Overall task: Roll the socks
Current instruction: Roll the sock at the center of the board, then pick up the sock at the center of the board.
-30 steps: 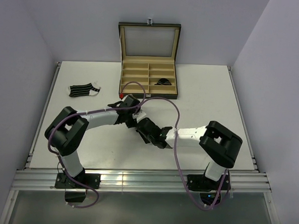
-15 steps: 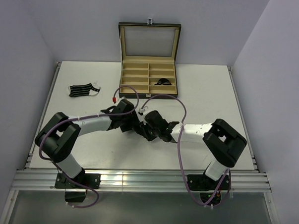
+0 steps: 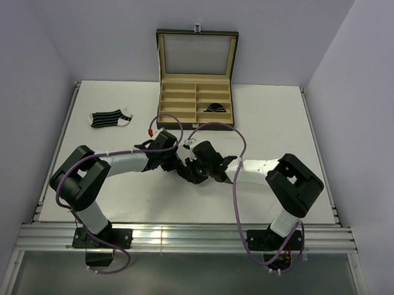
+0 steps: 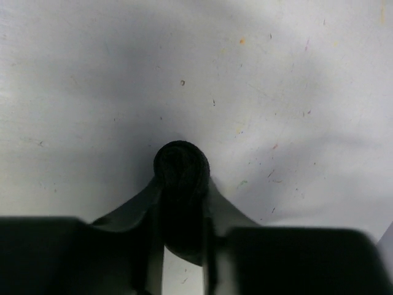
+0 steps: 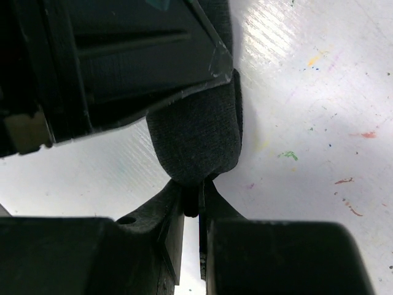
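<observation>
One black sock [image 5: 196,132] rolled, pinched mid-table; striped sock [image 3: 110,119] flat far left; dark bundle [image 3: 216,108] in box [image 3: 194,126] compartment.

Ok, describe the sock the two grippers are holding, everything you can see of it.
The black sock is dark charcoal, fine-knit fabric, plain, no stripes showing. It is bunched into a thick roll, seen end-on as a round coil from the left wrist. The left gripper clasps the roll from both sides; the right gripper pinches its rounded end. It is near the middle of the white table; whether it touches the surface cannot be told.
</observation>
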Tool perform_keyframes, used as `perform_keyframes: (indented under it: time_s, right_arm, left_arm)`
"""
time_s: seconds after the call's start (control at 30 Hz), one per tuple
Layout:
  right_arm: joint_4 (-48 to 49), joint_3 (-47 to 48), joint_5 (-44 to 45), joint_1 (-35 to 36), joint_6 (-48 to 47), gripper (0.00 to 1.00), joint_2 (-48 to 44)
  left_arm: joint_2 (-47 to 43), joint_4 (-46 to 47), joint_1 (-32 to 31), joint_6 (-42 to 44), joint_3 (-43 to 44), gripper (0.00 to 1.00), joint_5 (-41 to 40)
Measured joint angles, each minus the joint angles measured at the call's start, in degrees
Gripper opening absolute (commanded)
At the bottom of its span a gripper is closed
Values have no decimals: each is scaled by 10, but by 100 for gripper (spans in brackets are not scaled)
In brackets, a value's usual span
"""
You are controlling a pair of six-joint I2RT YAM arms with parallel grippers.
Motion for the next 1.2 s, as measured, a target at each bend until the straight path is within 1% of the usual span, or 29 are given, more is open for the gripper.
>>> perform_keyframes:
  time_s: [0.03, 0.07, 0.1, 0.17, 0.2, 0.23, 0.27, 0.3, 0.33, 0.37, 0.47, 0.67, 0.9, 1.2]
  right_arm:
    - [-2, 1, -3, 0, 1, 0, 0]
    - [-4, 2, -5, -1, 1, 0, 0]
    - [-5, 3, -5, -2, 2, 3, 0]
    - [-6, 3, -5, -2, 2, 10, 0]
    - [-7, 3, -4, -2, 1, 20, -1]
    - [-10, 3, 0, -1, 1, 25, -3]
    - [-15, 3, 6, -1, -1, 37, -7]
    - [-21, 3, 15, 2, -4, 42, -13]
    - [-28, 3, 23, 3, -6, 46, -18]
    - [-38, 3, 37, 7, -10, 52, -28]
    - [-56, 3, 79, 26, -21, 59, -55]
    - [-56, 19, 175, 80, -46, 67, -89]
    - [-33, 21, 243, 120, -66, 67, -75]
    - [53, 19, 301, 127, -88, 67, -26]
  left_arm:
    - [2, 0, 0, -2, 2, 13, 0]
    - [4, 0, 1, -2, 4, 6, 0]
    - [6, 0, 1, -3, 7, 1, 0]
    - [11, -3, 1, -1, 12, 0, 1]
    - [12, -7, 1, -1, 14, 0, 1]
    - [14, -10, 1, -1, 17, 0, 2]
    - [16, -14, 1, -1, 21, 0, 3]
    - [19, -17, 1, -1, 25, 0, 5]
    - [22, -20, 1, 0, 30, 0, 6]
    - [24, -25, 1, 1, 33, 0, 8]
    - [31, -38, 1, 6, 45, 0, 11]
    - [37, -55, 1, 13, 59, 0, 12]
    - [37, -60, 1, 15, 61, 0, 14]
    - [40, -61, 11, 16, 61, 0, 35]
